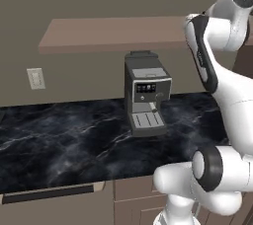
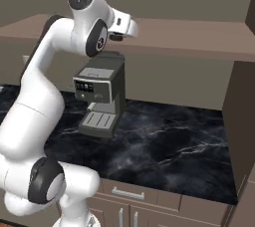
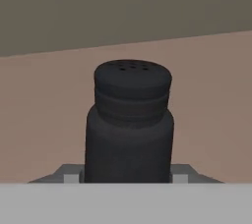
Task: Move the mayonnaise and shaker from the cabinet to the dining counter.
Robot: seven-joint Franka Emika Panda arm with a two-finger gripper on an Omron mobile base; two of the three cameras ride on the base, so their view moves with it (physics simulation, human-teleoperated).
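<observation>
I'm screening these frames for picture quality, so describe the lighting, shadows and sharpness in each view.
Left base view: flat, dim light, no glare; the shelf casts no visible shadow on the wall beneath it. Right base view: the same soft light, with a faint sheen on the marble worktop. Hand view: the shaker looms close, evenly lit, its edges slightly soft, holes on its top still readable.

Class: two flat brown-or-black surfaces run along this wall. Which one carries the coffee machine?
The black marble worktop, low down, carries the coffee machine. The tan cabinet board hangs above it and holds the shaker.
</observation>
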